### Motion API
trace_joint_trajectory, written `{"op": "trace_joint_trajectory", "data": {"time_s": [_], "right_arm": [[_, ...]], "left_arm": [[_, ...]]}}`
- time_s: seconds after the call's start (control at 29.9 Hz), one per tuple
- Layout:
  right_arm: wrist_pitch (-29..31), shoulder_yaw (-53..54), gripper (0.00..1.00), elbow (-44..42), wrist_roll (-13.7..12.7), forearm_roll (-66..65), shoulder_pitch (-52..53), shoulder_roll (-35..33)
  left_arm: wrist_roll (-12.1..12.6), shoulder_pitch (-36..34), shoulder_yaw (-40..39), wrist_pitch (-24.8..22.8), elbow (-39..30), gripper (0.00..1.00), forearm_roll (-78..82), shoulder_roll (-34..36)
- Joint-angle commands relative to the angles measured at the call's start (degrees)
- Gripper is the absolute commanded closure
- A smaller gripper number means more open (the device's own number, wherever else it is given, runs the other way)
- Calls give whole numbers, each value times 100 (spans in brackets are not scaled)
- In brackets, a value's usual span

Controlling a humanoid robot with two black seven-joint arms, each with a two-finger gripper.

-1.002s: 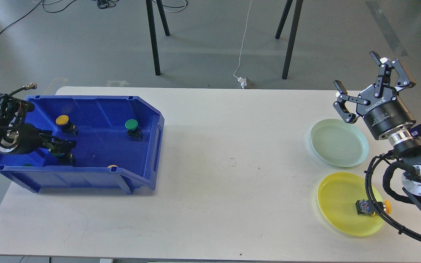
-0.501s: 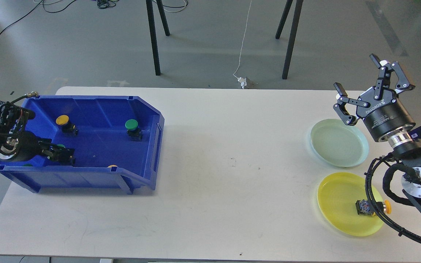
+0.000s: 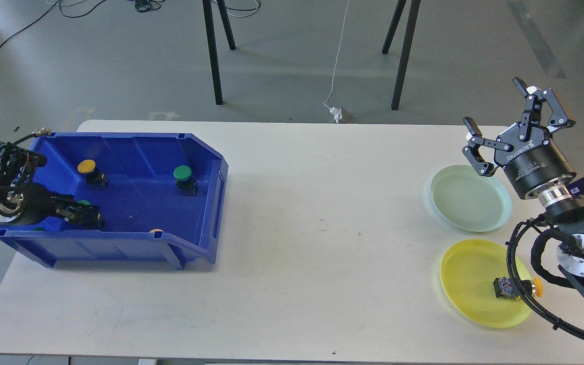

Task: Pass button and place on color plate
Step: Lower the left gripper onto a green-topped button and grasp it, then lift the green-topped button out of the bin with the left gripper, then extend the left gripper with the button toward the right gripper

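Near edge of the white tabletop (image 3: 292, 284) is bare. At 4 o'clock sits the yellow plate (image 3: 469, 289), already holding one yellow-capped button (image 3: 512, 288) on its side near the right rim. Just past it, at 3 o'clock, the pale green plate (image 3: 467, 200) has nothing on it. Right pincer (image 3: 510, 124) hangs above the green plate's far rim, fingers spread wide, nothing held.

At 9 o'clock is the blue bin (image 3: 201, 157). Left pincer (image 3: 86, 215) is down inside at the bin's near-left corner, right at a green button (image 3: 84, 204); too dark and small to tell if it's clamped or released. Farther in: a yellow button (image 3: 88, 167) at the back left and a second green button (image 3: 183, 175) toward the bin's right side. An orange cap (image 3: 156, 231) peeks over the near wall.

Step in hand looks like the pick from the bin. Next likely needs a firm grip on the green button, a lift clear of the wall, a carry to center for handover to the waiting right pincer, then the green plate.
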Motion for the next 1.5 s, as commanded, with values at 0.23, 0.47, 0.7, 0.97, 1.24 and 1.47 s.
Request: {"op": "trace_joint_trajectory", "data": {"time_s": [0.23, 0.47, 0.7, 0.97, 1.24, 1.47], "right_arm": [[0, 0, 2, 0, 17, 0, -77, 0], [0, 17, 2, 0, 17, 0, -121, 0], [0, 87, 2, 9, 26, 0, -122, -17], [0, 96, 2, 53, -1, -9, -122, -316], [9, -211, 2, 553, -36, -202, -192, -1062], [684, -633, 2, 818, -167, -229, -148, -1204]], "left_arm": [[0, 34, 0, 17, 0, 95, 17, 0], [0, -53, -79, 52, -70, 99, -53, 9], [0, -449, -1096, -394, -1613, 99, -544, 894], [0, -414, -2829, -1212, -3752, 99, -2299, 1811], [0, -405, -3595, -1438, -3938, 99, -5176, 565], [0, -45, -3516, -880, -3762, 99, -5099, -728]]}}
